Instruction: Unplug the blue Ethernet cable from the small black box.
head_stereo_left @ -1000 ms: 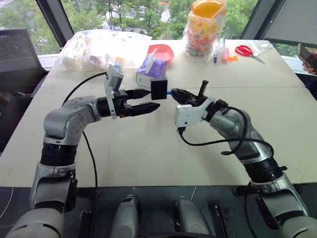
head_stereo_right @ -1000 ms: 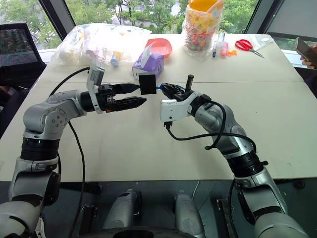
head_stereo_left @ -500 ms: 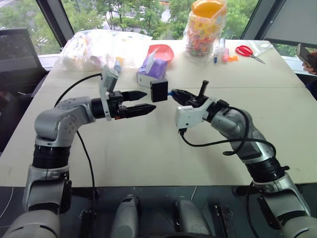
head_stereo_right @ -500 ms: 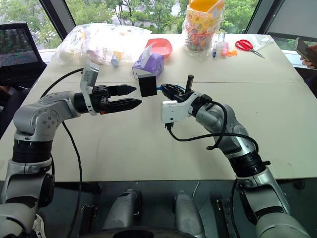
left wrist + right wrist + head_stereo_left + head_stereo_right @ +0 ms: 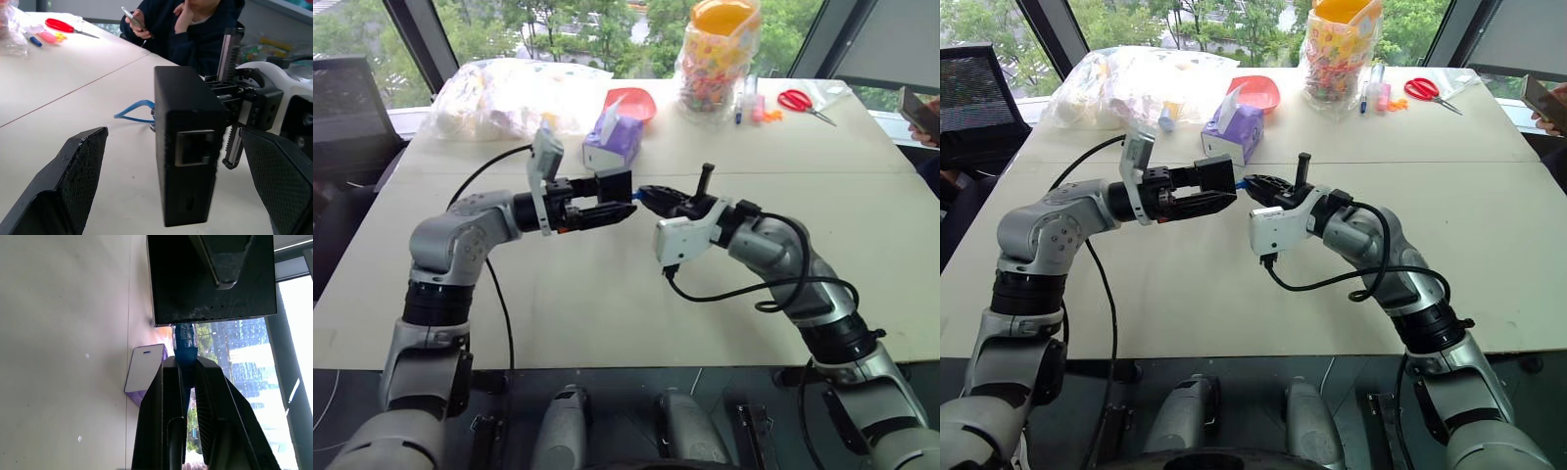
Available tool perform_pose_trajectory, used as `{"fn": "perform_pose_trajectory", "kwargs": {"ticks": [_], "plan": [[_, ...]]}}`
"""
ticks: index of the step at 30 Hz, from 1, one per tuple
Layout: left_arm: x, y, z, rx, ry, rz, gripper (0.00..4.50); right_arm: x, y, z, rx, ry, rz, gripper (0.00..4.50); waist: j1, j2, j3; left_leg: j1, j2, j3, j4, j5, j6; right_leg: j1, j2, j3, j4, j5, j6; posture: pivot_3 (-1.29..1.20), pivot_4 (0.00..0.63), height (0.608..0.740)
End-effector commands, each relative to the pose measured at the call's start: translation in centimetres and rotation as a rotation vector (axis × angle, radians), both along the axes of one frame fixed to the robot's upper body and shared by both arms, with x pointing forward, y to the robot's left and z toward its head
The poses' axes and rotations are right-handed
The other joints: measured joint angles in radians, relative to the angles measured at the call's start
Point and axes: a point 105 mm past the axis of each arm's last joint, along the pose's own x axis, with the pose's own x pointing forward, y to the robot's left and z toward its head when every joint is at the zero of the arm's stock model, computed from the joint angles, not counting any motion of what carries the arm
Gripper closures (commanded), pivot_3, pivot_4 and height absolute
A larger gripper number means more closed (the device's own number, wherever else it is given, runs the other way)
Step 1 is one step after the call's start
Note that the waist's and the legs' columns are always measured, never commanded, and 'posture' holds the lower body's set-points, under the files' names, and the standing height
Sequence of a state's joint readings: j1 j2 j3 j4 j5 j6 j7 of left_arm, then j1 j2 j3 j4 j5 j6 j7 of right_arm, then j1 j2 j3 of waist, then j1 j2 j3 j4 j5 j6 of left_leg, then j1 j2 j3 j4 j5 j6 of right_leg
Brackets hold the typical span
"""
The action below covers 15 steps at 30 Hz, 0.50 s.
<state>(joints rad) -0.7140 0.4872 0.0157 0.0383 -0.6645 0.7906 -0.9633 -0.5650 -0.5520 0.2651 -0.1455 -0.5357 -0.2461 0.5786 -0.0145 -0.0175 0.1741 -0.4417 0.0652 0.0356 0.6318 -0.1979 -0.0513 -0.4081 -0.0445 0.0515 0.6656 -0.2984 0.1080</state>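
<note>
Mid-frame above the worktop (image 5: 607, 294), the box (image 5: 614, 183) sits between the wide-open left end effector (image 5: 597, 201). The right end effector (image 5: 651, 196) pinches the cable (image 5: 185, 340). Close left firmly first, then pull straight apart.

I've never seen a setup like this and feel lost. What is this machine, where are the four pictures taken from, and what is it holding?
It is a humanoid robot with two arms, each ending in a two-fingered gripper. Two pictures look down from its head; the other two come from cameras on its wrists. The right gripper is shut on the thin blue Ethernet cable, just behind its plug, which sits in the small flat black box. The open left gripper has its fingers either side of that box. On the white table lie a purple tissue box, red scissors and a candy jar.
</note>
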Motion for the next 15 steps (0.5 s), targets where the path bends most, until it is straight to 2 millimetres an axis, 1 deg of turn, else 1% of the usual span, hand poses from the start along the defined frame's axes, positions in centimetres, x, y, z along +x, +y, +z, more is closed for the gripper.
{"fn": "perform_pose_trajectory", "kwargs": {"ticks": [1,2,3,4,9,10,11,12,15], "plan": [[0.0,-0.3,1.5,-0.029,-0.062,-0.021,0.26,-0.5,0.1,1.3,0.017,-0.041,0.019,4.50,0.000,0.000,0.000,0.000,0.000,0.000,0.000,0.000,0.000,0.000,0.000,0.000,0.000,0.000,0.000,0.00,0.150,0.735],[0.0,-0.3,1.5,-0.031,-0.063,-0.019,0.56,-0.5,0.1,1.3,0.016,-0.040,0.018,4.50,0.000,0.000,0.000,0.000,0.000,0.000,0.000,0.000,0.000,0.000,0.000,0.000,0.000,0.000,0.000,0.00,0.150,0.735],[0.0,-0.2,1.6,-0.034,-0.064,-0.018,0.77,-0.5,0.0,1.2,0.015,-0.039,0.016,4.50,0.000,0.000,0.000,0.000,0.000,0.000,0.000,0.000,0.000,0.000,0.000,0.000,0.000,0.000,0.000,0.00,0.150,0.735],[0.0,-0.2,1.6,-0.035,-0.064,-0.019,1.13,-0.4,0.0,1.2,0.014,-0.038,0.015,4.50,0.000,0.000,0.000,0.000,0.000,0.000,0.000,0.000,0.000,0.000,0.000,0.000,0.000,0.000,0.000,0.00,0.150,0.735],[-0.2,0.3,1.5,-0.026,-0.063,-0.019,3.05,-0.3,-0.1,1.1,0.013,-0.035,0.011,4.50,0.000,0.000,0.000,0.000,0.000,0.000,0.000,0.000,0.000,0.000,0.000,0.000,0.000,0.000,0.000,0.00,0.150,0.735],[-0.3,0.4,1.5,-0.022,-0.062,-0.018,3.58,-0.3,-0.2,1.2,0.013,-0.034,0.009,4.50,0.000,0.000,0.000,0.000,0.000,0.000,0.000,0.000,0.000,0.000,0.000,0.000,0.000,0.000,0.000,0.00,0.150,0.735],[-0.3,0.6,1.4,-0.014,-0.058,-0.014,3.82,-0.2,-0.3,1.2,0.018,-0.032,0.005,4.50,0.000,0.000,0.000,0.000,0.000,0.000,0.000,0.000,0.000,0.000,0.000,0.000,0.000,0.000,0.000,0.00,0.150,0.735],[-0.3,0.7,1.3,-0.008,-0.055,-0.010,3.92,-0.1,-0.3,1.2,0.021,-0.030,0.003,4.50,0.000,0.000,0.000,0.000,0.000,0.000,0.000,0.000,0.000,0.000,0.000,0.000,0.000,0.000,0.000,0.00,0.150,0.735],[-0.4,0.8,1.1,0.017,-0.054,-0.016,3.96,0.0,-0.2,1.5,0.053,-0.008,0.007,4.50,0.000,0.000,0.000,0.000,0.000,0.000,0.000,0.000,0.000,0.000,0.000,0.000,0.000,0.000,0.000,0.00,0.150,0.735]]}}
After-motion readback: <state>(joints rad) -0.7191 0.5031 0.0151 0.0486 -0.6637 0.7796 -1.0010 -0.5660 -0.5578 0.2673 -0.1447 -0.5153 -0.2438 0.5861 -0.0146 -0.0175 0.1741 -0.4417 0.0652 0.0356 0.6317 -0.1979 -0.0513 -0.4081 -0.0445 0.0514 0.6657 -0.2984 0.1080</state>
